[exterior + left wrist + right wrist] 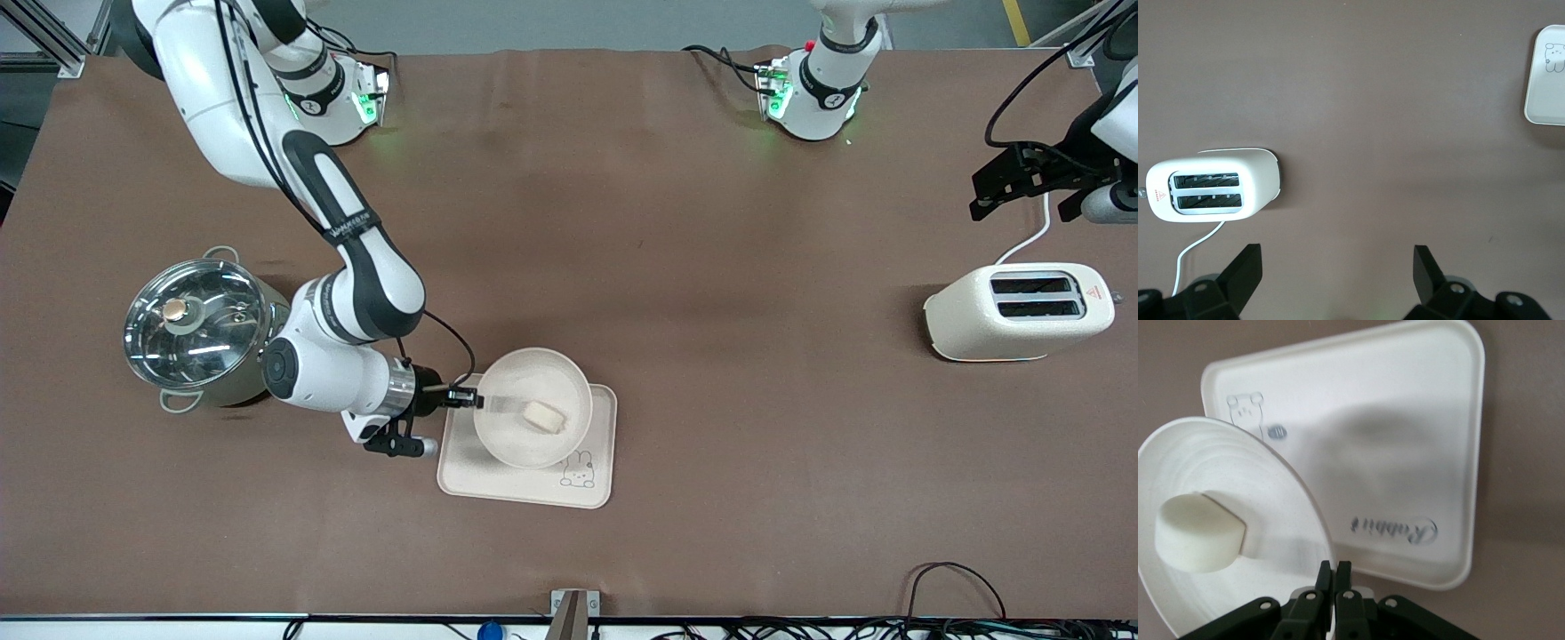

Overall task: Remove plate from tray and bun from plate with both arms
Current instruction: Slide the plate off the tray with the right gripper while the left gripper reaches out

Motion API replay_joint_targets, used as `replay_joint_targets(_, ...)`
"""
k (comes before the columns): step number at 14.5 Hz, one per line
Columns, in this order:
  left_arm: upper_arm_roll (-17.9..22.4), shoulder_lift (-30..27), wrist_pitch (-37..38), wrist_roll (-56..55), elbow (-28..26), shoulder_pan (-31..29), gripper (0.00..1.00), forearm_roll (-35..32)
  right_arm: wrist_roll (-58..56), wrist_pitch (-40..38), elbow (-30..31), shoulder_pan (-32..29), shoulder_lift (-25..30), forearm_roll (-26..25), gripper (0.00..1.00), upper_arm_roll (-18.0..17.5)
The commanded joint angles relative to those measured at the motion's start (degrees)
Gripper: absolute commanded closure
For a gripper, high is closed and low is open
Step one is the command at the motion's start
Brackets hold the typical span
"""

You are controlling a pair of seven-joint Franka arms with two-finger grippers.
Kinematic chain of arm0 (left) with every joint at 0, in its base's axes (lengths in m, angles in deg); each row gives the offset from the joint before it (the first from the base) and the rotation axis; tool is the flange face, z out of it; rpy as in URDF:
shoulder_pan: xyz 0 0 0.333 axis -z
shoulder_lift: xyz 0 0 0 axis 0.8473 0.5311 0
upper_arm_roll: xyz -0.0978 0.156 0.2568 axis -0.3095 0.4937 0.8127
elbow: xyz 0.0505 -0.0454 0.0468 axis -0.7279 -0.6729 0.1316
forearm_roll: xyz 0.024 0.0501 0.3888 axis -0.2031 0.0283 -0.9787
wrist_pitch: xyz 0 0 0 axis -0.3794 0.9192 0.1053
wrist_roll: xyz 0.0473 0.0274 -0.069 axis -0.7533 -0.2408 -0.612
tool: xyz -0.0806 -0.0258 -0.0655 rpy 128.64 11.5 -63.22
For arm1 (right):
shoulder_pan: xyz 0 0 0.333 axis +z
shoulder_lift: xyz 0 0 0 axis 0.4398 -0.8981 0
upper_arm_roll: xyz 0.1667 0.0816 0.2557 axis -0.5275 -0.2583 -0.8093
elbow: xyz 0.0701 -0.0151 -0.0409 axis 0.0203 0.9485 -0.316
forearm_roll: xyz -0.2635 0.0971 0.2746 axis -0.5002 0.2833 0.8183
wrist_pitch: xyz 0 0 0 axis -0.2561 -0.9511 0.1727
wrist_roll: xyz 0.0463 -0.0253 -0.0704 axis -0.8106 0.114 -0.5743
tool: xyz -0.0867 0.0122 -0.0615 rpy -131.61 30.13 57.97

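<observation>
I see the plate (532,407) tipped up over the tray (597,476), its rim pinched in my right gripper (469,398) at the stockpot (197,327) end; it looks lifted, though its lower edge may touch. The bun (544,417) sits inside it. My left gripper (1022,182) waits spread open, empty, above the toaster (1018,311).

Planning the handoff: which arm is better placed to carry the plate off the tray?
Right. The right gripper is shut on the rim of the round cream-white plate above the cream rectangular rabbit-printed tray. The left gripper waits open above the white toaster.
</observation>
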Motion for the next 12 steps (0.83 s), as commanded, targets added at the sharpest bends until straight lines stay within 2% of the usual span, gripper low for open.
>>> replay_joint_targets(1,-0.10,0.15,0.71,0.67,0.41,-0.07,0.00,0.73,-0.30,-2.02,8.78,-0.04,6.61,-2.52,1.00,0.23)
replay_joint_targets(6,-0.72,2.43,0.36,-0.30,0.33,0.80,0.00,0.73,-1.53,1.23,19.86,1.19,10.05,-2.35,1.00,-0.21)
replay_joint_targets(9,-0.72,4.98,-1.40,-0.30,0.33,1.76,0.00,0.73,-2.59,6.67,25.57,2.51,11.46,-2.00,1.00,-0.82)
replay_joint_targets(12,-0.80,8.40,-2.80,-0.56,0.50,3.00,0.00,0.82,-2.59,10.71,29.00,2.69,12.60,-1.65,1.00,-3.45)
